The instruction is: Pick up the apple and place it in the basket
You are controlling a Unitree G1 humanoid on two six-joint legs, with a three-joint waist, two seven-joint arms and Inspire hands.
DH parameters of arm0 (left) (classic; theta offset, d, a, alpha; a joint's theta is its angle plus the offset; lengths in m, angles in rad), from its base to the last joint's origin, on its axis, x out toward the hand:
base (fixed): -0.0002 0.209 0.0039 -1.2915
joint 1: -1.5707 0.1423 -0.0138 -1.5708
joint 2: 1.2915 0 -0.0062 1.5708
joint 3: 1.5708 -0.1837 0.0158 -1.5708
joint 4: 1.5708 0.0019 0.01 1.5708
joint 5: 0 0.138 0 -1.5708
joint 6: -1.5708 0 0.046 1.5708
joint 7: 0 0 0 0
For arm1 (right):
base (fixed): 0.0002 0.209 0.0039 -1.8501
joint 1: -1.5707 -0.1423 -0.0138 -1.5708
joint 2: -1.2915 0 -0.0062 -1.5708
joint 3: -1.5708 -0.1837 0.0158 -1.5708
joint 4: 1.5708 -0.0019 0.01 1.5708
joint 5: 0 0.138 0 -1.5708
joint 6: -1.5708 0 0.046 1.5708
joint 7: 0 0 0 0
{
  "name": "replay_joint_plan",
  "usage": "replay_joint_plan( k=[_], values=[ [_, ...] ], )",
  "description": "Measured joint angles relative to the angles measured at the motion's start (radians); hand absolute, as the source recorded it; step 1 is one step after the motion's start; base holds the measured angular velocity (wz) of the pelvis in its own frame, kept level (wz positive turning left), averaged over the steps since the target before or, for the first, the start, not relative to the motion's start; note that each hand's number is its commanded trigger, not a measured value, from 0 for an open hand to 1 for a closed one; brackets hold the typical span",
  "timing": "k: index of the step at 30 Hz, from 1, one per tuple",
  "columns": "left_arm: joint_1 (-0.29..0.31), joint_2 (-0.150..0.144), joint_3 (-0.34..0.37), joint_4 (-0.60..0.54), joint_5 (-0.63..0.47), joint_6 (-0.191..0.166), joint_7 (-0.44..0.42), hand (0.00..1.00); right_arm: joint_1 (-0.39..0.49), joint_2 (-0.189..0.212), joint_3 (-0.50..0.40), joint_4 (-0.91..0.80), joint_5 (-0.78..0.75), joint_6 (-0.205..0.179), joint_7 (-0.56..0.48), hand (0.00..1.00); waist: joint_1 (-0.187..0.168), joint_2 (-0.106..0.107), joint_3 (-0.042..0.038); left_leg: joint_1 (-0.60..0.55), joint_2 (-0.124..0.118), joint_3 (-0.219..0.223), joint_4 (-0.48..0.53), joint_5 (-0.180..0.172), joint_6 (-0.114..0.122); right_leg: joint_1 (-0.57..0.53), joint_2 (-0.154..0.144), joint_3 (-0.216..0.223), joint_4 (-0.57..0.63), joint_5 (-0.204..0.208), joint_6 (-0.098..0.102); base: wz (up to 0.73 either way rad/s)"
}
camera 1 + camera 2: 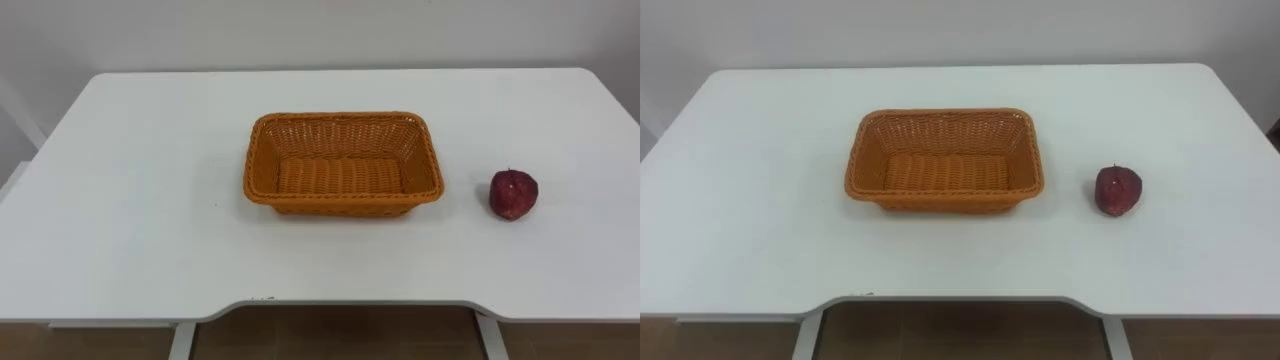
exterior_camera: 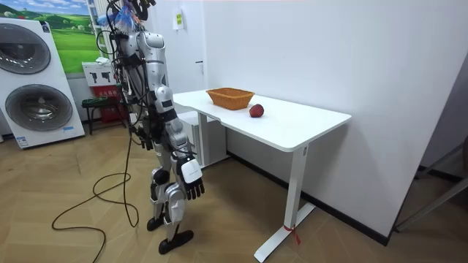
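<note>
A dark red apple (image 1: 513, 193) (image 1: 1118, 190) sits upright on the white table (image 1: 130, 220), to the right of an orange wicker basket (image 1: 262, 160) (image 1: 865, 160) and a short gap away from it. The basket holds nothing. In the room view I stand at the table's long side, facing the basket (image 2: 229, 97) and the apple (image 2: 256, 110). My right hand (image 2: 193, 184) hangs by my thigh, below the tabletop, with its fingers relaxed and holding nothing.
The table (image 2: 292, 124) stands against a white wall. Behind me in the room view are two washing machines (image 2: 36, 102) and a small stool (image 2: 95, 106). The floor is wood.
</note>
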Motion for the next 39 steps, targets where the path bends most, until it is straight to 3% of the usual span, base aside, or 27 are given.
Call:
replay_joint_plan(
  k=[8,11,15,20,24,29,32,39],
  values=[
    [-0.007,-0.001,0.0,0.001,-0.004,0.002,0.002,0.0,-0.001,0.0,-0.001,0.005,0.02,0.0,-0.002,0.0,0.0,0.0,-0.0001,0.004,0.0,0.003,-0.001,0.0,0.0,0.001,0.0,0.003,0.001,0.0,0.0,0.0],
    [-0.01,-0.001,0.0,0.001,-0.04,0.0,0.014,0.0,-0.006,0.002,-0.008,0.005,0.155,-0.001,-0.031,0.0,-0.001,-0.002,0.0004,0.003,0.001,0.005,-0.002,0.0,0.0,0.002,0.001,0.007,0.003,0.0,0.0,0.0],
    [-0.008,-0.002,0.008,0.008,-0.059,-0.012,0.016,0.0,-0.011,0.008,-0.144,-0.023,0.567,-0.016,-0.089,0.0,-0.015,-0.006,0.0004,0.006,0.001,0.003,-0.002,0.0,0.0,0.013,0.0,0.002,0.0,-0.001,0.0,0.04],
    [0.013,-0.002,0.125,0.007,-0.073,-0.044,0.025,0.0,-0.024,0.009,-0.401,-0.114,1.164,-0.074,-0.172,0.0,-0.053,-0.01,0.0021,0.004,0.0,0.005,0.0,0.0,0.0,0.012,0.0,0.002,-0.001,-0.001,0.0,0.0],
    [0.037,0.002,0.174,-0.011,-0.08,-0.062,0.032,0.0,-0.041,0.009,-0.557,-0.217,1.315,-0.105,-0.251,0.0,-0.086,-0.015,-0.0012,0.007,0.0,0.013,0.0,0.0,0.0,0.013,-0.001,0.003,0.001,-0.001,0.0,-0.03],
    [0.044,0.025,0.181,-0.03,-0.078,-0.089,0.054,0.0,-0.041,-0.003,-0.614,-0.385,1.316,-0.195,-0.371,0.0,-0.094,-0.024,-0.0025,0.006,0.0,0.016,0.0,0.0,0.0,0.005,0.0,0.015,0.004,-0.006,0.002,-0.01],
    [0.046,0.026,0.181,-0.04,-0.078,-0.097,0.058,0.0,-0.04,-0.007,-0.619,-0.475,1.259,-0.21,-0.448,0.0,-0.094,-0.026,-0.002,-0.001,-0.001,0.016,-0.001,0.0,0.0,-0.006,0.001,0.017,0.009,-0.007,0.002,-0.01],
    [0.046,0.035,0.177,-0.039,-0.078,-0.134,0.079,0.0,-0.066,-0.015,-0.603,-0.78,0.927,-0.288,-0.694,0.0,-0.078,-0.028,-0.0016,-0.033,-0.001,0.023,0.0,0.0,0.001,-0.048,0.002,0.027,0.02,-0.007,0.003,-0.04]
  ],
)
